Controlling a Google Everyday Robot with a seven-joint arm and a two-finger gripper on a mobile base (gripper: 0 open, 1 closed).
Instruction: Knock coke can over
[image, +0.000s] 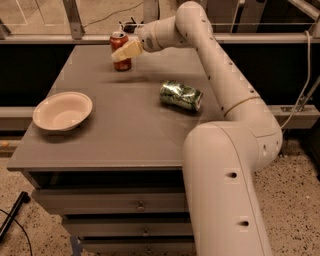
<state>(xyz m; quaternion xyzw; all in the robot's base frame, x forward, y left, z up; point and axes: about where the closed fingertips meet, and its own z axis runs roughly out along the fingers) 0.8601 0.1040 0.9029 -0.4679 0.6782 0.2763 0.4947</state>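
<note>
Single camera view of the grey table (125, 130) and the robot arm (225, 85). The coke can (123, 65) stood upright near the table's far edge, its silver top showing. The gripper (117, 55) lay across the front of the coke can at mid-height, reaching in from the can's right. Its beige fingers (131, 48) were wide open and held nothing. The tip overlapped the red body of the coke can, though actual contact could not be confirmed from this angle. A dented green can (181, 95) lay on its side to the right of the coke can and nearer the camera, well apart from it. A pale bowl (62, 111) sat to the left of the coke can, nearer the camera. Drawers (140, 205) were visible under the tabletop, below the coke can's level.
</note>
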